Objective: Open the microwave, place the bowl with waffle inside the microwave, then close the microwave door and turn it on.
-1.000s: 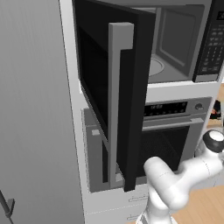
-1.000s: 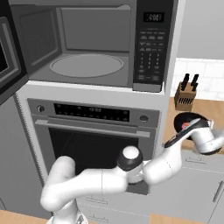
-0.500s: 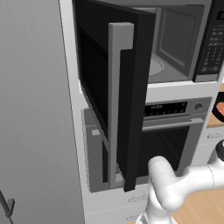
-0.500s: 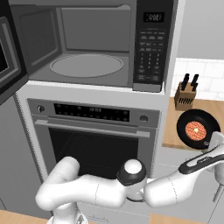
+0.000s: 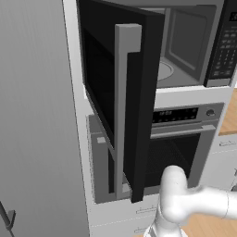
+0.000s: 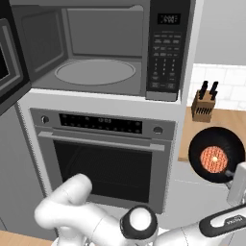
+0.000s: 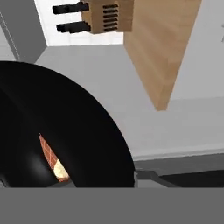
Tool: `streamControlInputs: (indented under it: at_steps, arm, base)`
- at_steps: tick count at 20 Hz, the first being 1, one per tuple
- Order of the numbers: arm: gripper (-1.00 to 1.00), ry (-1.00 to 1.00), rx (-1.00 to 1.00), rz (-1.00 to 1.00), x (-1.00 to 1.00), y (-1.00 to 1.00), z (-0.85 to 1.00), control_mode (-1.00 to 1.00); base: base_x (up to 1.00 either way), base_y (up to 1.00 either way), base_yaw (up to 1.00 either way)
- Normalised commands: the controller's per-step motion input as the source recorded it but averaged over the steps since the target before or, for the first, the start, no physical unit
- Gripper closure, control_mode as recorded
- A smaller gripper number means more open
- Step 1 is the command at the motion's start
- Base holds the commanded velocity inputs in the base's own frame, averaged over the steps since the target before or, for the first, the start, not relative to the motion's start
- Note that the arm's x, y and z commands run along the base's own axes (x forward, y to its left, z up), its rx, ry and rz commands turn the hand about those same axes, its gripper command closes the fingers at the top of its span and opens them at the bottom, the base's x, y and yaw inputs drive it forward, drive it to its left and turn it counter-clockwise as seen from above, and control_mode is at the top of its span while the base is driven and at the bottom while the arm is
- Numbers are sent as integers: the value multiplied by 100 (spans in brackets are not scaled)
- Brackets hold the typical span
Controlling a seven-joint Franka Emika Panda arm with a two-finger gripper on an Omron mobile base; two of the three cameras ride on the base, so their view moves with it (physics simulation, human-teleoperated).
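The microwave [image 6: 101, 53] stands open, showing its grey cavity and round turntable [image 6: 94, 72], with the keypad strip [image 6: 166, 48] on the right. Its black microwave door [image 5: 122, 92] with the grey vertical handle swings out to the left. The dark round bowl [image 6: 215, 153] holding an orange waffle [image 6: 213, 157] is held in my gripper beside the wooden counter to the right. My hand hangs low at the bowl's lower right edge. In the hand view the bowl [image 7: 57, 131] looms close with the waffle [image 7: 51, 158] inside, and my gripper [image 7: 109, 181] is holding it.
A steel wall oven [image 6: 103, 153] sits right below the microwave. A wooden knife block [image 6: 203, 105] stands on the wooden counter [image 6: 235, 125] just behind the bowl. The open door juts out into the space in front of a grey cabinet wall [image 5: 37, 115].
My arm has swung down and to the right. The hand that covered the bowl has dropped below and beside it, so the bowl and waffle now show. The bowl has moved.
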Motion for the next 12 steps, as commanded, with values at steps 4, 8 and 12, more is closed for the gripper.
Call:
streamControlInputs:
  at_steps: [4,8,12]
  arm:
    - [100,-21,-8,-1,-96,99,27,-100]
    - [100,-15,-13,-2,-73,100,25,-100]
    - [100,-1,-20,-3,-65,100,44,-100]
  base:
    - [0,0,0]
    - [0,0,0]
    - [0,0,0]
